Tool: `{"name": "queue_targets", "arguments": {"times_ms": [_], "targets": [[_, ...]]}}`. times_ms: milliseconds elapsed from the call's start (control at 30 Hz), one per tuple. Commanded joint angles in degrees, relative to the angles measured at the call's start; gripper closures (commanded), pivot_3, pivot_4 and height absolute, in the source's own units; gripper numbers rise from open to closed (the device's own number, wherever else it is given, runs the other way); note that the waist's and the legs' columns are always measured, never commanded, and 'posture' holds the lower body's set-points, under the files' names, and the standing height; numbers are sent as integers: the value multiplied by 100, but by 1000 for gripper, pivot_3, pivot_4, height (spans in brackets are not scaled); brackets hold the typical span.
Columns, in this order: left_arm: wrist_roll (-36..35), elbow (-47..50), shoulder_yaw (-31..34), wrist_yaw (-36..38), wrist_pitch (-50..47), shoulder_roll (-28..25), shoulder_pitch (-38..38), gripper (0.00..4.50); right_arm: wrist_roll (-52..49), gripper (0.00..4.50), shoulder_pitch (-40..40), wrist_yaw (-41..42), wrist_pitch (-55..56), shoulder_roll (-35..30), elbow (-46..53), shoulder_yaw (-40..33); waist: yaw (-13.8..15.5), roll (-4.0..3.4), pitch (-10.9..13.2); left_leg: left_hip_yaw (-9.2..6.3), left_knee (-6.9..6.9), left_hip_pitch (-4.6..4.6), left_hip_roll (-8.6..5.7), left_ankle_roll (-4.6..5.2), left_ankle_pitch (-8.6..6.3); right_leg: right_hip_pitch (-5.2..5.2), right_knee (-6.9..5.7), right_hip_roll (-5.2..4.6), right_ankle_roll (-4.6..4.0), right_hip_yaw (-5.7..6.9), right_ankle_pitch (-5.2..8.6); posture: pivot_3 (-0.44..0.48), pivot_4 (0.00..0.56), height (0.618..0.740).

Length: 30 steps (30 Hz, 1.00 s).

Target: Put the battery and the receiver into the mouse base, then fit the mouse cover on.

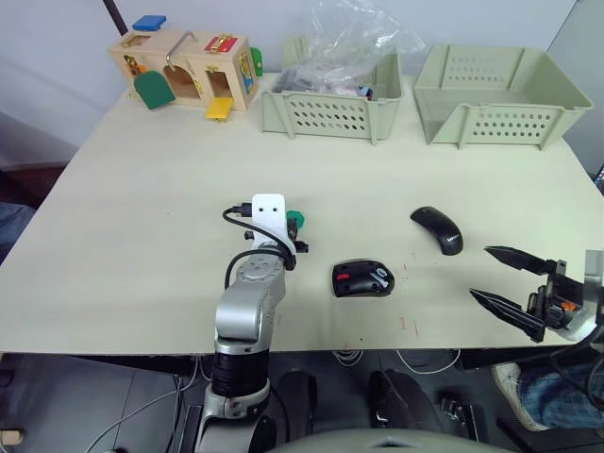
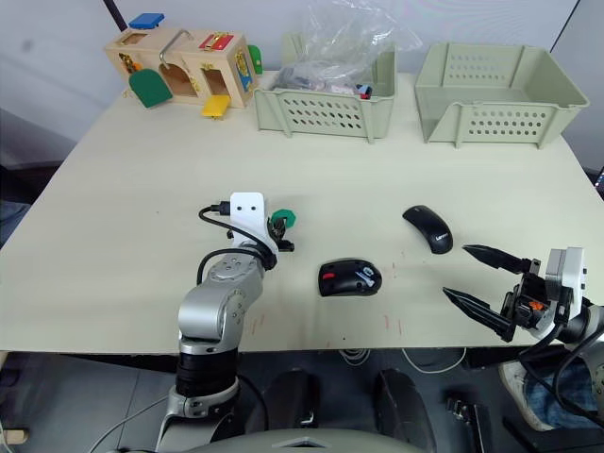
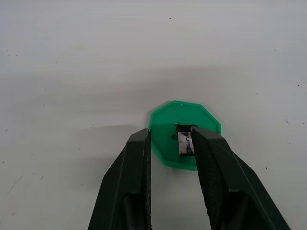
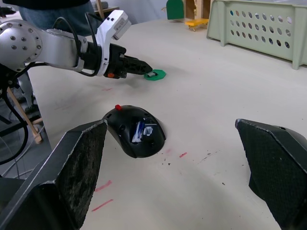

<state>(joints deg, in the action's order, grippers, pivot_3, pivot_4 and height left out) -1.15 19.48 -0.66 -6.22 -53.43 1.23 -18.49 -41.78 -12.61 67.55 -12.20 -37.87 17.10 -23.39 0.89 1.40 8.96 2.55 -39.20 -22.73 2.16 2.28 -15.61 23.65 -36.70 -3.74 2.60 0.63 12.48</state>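
right gripper [image 1: 510, 279] hangs nearest, at the table's [image 1: 142, 236] front right edge, fingers spread wide and empty, well apart from everything; looks parked, ready for the cover later. just past it, mid-table, the mouse base [image 1: 362, 278]: black rounded oval, top open, red patch showing. from the right wrist view the battery [image 4: 139, 130] seems to be in its slot already, blue-and-silver, so that part looks done imo. cover [image 1: 438, 228] lies beyond and to the right of the base, apart from it, thin glossy black curved shell, convex side up.

left gripper [image 3: 169, 143] is down at the green disc [image 3: 184, 133], a flat octagonal plastic piece on the matte beige tabletop. fingers parted, not clenched yet. the receiver [image 3: 184, 142], tiny dark squarish bit w/ a metal face, sits on the disc, between the fingers, right against one of them. jaws straddle it low, prob so they can pinch its sides. can't tell if there's real contact.

far edge: two pale perforated bins [image 1: 332, 104], one w/ a plastic bag, plus a wooden latch toy [image 1: 185, 68].
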Motion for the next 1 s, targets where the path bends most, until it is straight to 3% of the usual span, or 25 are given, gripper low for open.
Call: {"name": "queue_targets", "arguments": {"times_ms": [33, 1000], "targets": [[52, 25, -105, 37, 121, 4, -134, 3062, -82, 0, 24, -1, 34, -36, 167, -48, 2, 0, 0, 0, 0, 0, 0, 0, 0, 0, 0, 0, 0, 0, 0, 0, 150, 740], [140, 23, -156, 68, -486, 1, -294, 3062, -63, 0, 67, -37, 51, -37, 145, -9, -1, 0, 0, 0, 0, 0, 0, 0, 0, 0, 0, 0, 0, 0, 0, 0, 150, 740]]}}
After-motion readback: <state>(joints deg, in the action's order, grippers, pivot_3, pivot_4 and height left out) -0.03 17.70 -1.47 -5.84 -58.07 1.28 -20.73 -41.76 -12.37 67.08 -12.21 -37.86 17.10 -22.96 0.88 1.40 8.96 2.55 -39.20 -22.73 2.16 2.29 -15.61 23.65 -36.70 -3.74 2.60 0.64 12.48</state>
